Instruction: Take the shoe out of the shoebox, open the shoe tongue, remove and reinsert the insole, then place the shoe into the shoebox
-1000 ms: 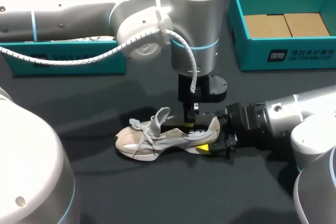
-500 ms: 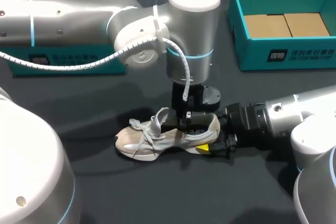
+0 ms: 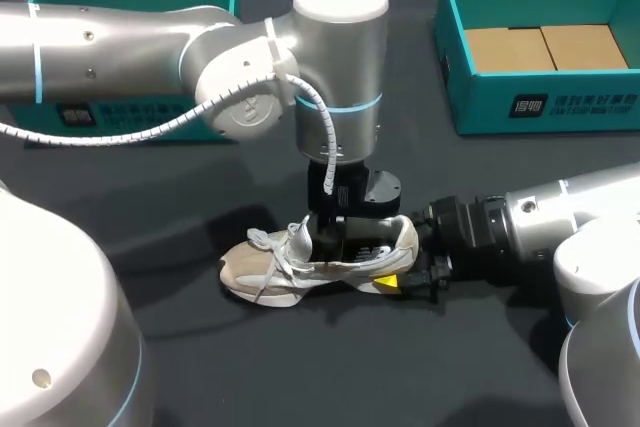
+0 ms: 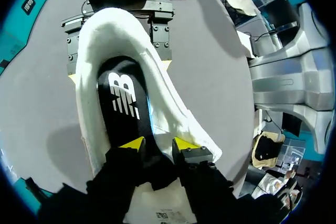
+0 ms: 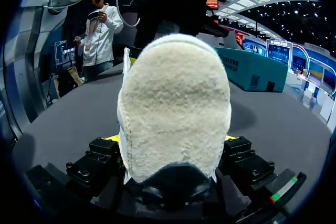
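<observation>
Right, the shoe [image 3: 310, 267] is out on the dark worktop [image 3: 300, 367], lying on its sole. My right fingers [image 3: 384, 284] are clenched on its heel. In the right wrist view the fuzzy cream heel fills the space between them, with a finger pressed to each side. A yellow tip shows low against the side of the sole in the head view.

My left arm comes down from above, and the left fingers [image 4: 134, 143] are inside the shoe's opening. In the left wrist view the two yellow tips stand apart, released, with nothing pinched between them. One tip sits over the black insole [image 4: 123, 103]. The other is just beside the white padded lining of the shoe's wall. The insole lies flat in the shoe and runs from under these fingers back toward the heel, where my right fingers grip from outside.

On the far side of the left fingers from the heel, the tongue [image 3: 300, 232] is pulled up. The loose laces [image 3: 268, 252] trail over the pale toe.

The teal shoebox [image 3: 480, 97] stands well beyond my right fingers at the back of the worktop, open, with brown cardboard lying inside. A second teal box [image 3: 180, 115] sits well off behind my left arm, partly hidden by it, so I can't make out what it holds. The shoe touches neither box.
</observation>
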Available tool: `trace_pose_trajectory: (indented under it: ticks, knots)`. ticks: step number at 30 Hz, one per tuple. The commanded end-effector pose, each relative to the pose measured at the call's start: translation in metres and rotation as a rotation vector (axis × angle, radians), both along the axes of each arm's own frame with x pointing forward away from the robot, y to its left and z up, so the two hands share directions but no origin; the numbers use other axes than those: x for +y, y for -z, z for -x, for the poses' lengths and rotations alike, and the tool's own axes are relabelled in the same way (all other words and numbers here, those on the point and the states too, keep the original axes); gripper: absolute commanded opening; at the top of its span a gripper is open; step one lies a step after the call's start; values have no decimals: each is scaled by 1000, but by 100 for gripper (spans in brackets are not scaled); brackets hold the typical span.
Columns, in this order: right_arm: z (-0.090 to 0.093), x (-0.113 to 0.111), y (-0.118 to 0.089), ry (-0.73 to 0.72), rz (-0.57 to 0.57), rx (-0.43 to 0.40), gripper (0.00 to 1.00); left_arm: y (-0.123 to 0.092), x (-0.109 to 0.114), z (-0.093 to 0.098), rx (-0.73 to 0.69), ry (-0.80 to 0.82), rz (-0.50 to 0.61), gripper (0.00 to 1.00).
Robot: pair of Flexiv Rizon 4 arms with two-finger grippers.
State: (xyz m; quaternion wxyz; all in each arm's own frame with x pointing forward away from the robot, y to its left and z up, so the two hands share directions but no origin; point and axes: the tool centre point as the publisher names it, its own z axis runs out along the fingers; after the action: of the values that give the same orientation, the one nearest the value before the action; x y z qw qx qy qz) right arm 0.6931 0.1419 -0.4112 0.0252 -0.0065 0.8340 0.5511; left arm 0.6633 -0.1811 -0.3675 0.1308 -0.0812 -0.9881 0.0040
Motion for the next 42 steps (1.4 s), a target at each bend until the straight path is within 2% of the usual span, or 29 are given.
trace_pose_trajectory:
  ticks: [1,14,15,21,28,42]
  knots:
    - [1,0,-1,1,5,0,0,11,-1,4,-25,-10,12,40]
    - [1,0,-1,1,5,0,0,41,-14,-4,-168,-88,13,38]
    - [1,0,-1,1,5,0,0,43,-14,-5,-183,-100,17,35]
    - [1,0,-1,1,5,0,0,45,-16,-14,-229,-139,20,0]
    - [1,0,-1,1,5,0,0,36,-11,-24,-219,-165,39,0]
    - [1,0,-1,1,5,0,0,5,3,-22,-120,-172,151,0]
